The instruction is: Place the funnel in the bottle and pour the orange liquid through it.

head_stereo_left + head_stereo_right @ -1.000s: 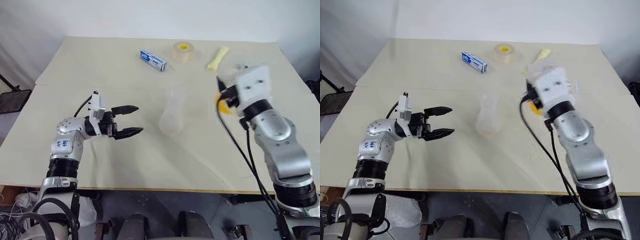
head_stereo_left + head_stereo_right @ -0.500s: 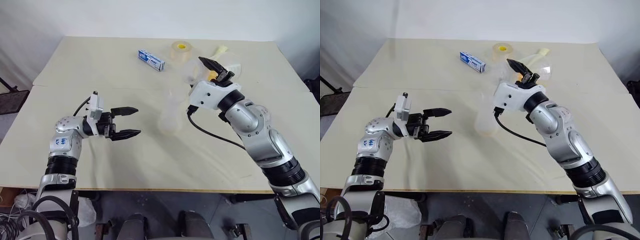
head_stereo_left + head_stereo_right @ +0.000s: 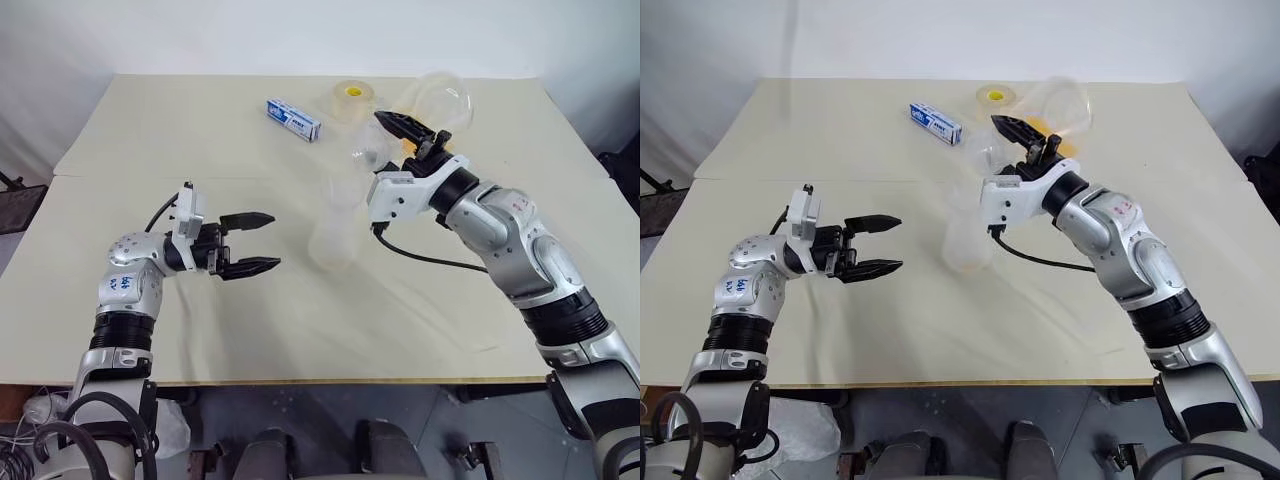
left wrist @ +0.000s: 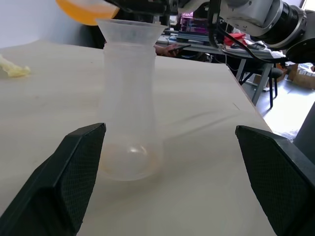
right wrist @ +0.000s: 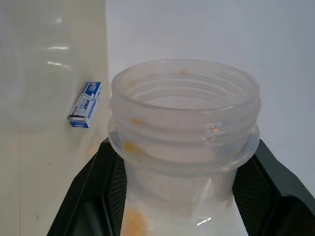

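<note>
At mid-counter point(image 3: 200, 330) I see the bottle point(image 3: 335, 225) standing upright with the funnel point(image 4: 129, 30) seated in its neck. My right tool point(image 3: 420, 138) grips a clear cup point(image 5: 184, 130), tipped above the funnel, holding the orange liquid point(image 4: 86, 11). My left tool point(image 3: 258, 241) hangs wide apart beside the bottle, holding nothing.

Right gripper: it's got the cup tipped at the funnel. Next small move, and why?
Probably keep tipping the cup a little further. The right gripper holds it over the funnel seated in the bottle, orange liquid sits at the cup's edge, and the bottle has only a thin orange film.
</note>
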`<state>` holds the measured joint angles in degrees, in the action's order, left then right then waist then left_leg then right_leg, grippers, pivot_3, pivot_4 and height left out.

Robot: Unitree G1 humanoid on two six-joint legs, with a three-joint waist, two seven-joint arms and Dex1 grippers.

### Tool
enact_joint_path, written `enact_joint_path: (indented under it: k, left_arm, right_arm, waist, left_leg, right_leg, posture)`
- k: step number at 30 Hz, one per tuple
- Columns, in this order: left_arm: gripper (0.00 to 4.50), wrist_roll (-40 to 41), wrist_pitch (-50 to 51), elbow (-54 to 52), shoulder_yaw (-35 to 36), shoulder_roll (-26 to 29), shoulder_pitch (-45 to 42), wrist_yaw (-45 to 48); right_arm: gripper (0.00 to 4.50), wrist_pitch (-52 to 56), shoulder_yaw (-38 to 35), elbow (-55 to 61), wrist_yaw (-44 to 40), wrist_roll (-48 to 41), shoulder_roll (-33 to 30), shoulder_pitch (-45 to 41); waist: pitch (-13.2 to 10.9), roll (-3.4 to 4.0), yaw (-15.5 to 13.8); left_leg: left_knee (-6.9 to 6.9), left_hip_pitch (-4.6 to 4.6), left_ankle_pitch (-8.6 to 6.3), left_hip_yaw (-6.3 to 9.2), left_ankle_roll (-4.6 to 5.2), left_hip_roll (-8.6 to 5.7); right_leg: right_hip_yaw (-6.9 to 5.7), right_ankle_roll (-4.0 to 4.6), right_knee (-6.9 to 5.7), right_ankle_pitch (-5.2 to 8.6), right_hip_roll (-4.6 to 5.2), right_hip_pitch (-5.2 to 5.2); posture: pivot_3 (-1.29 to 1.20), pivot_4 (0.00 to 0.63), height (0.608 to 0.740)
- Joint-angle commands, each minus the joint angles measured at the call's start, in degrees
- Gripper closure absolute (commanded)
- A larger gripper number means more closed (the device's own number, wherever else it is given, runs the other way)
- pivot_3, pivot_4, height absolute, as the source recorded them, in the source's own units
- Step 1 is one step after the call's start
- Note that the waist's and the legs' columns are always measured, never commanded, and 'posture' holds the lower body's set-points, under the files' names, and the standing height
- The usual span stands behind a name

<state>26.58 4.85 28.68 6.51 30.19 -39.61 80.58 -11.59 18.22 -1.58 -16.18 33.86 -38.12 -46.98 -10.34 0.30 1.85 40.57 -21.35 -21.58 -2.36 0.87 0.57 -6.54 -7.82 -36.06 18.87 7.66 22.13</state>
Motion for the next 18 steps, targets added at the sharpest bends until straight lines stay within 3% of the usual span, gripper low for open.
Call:
enact_joint_path:
  k: [1,18]
  left_arm:
    - [0.00,1.0,-0.3,-2.1,1.0,0.1,-0.2,-0.4]
    - [0.00,3.0,-0.9,-3.1,3.5,-1.0,0.8,-1.2]
  right_arm:
    - [2.04,-2.9,-1.1,-0.5,1.9,2.5,0.2,-2.8]
    - [2.04,-11.2,-1.1,-5.6,5.3,10.5,0.1,-5.3]
  waist:
    - [0.0,0.00,0.0]
    - [0.0,0.00,0.1]
  left_leg:
    - [0.00,0.00,0.00,0.00,0.00,0.01]
    - [-0.02,-0.08,0.00,-0.10,0.00,0.07]
  right_leg:
    - [0.00,0.00,0.00,0.00,0.00,0.00]
    - [0.05,0.00,-0.14,0.00,0.01,0.22]
  posture:
    - [0.00,0.150,0.740]
    - [0.00,0.150,0.740]
